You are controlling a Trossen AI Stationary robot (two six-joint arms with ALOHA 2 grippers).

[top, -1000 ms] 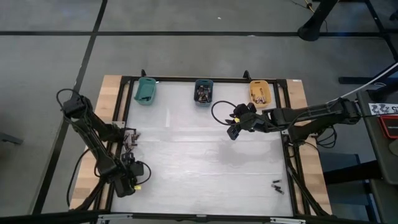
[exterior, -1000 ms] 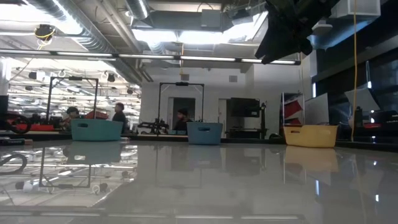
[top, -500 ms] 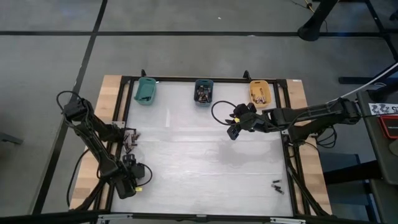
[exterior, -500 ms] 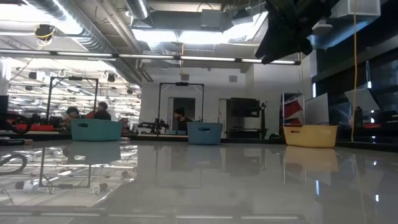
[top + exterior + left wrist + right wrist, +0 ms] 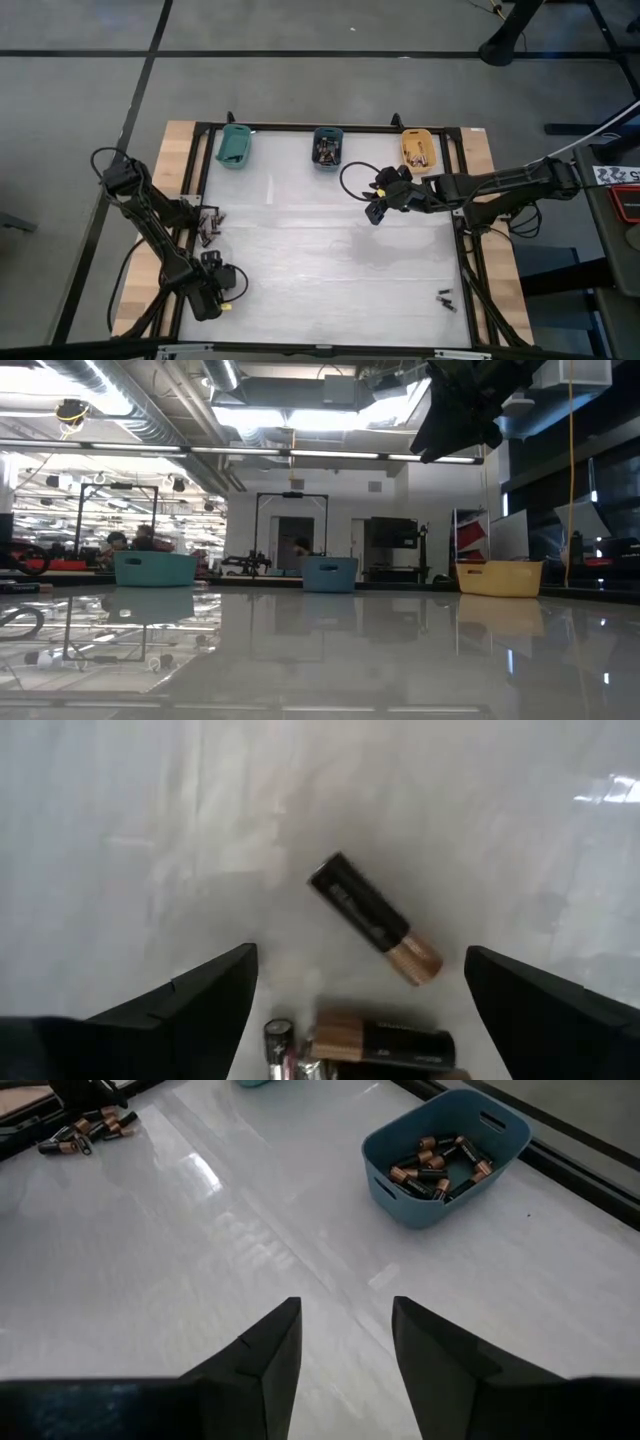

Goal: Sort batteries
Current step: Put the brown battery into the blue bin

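Left gripper [image 5: 355, 1010] low at the table's near-left corner, fingers [image 5: 195, 995] spread wide, nothing between them. One battery [image 5: 373, 918] lies on the bare white top just ahead of the gap, black body, copper end, set on a slant to the fingers. At least three more cells [image 5: 385, 1042] crowd the view's edge, close under the gripper; there may be others hidden.

Right gripper [image 5: 345, 1355] hangs over the far-middle of the table [image 5: 330, 260], clear of the surface, fingers part-way apart and empty. Blue bin [image 5: 445, 1155] sits ahead of it.

Handling, as a judgement: cells look small, rigid, smooth-skinned, light but dense. Round body on a glossy top will likely roll or skid if nudged sideways. Best hold is across the middle of the barrel, fingers square to the long axis; the lone cell's slant suggests a wrist turn first. Neighbours close by could get bumped.

Counts:
- Bins: three on the far edge, namely teal bin [image 5: 234, 145], blue, orange bin [image 5: 418, 147].
- Blue bin holds roughly ten cells, heaped, exact count not possible.
- Orange bin holds a few; teal bin's contents cannot be made out.
- Loose pile [image 5: 209, 224] at the left edge, beside the left arm: several, too small to count.
- Near-right corner pair [image 5: 445, 297]: about two or three.
- Arms: two.
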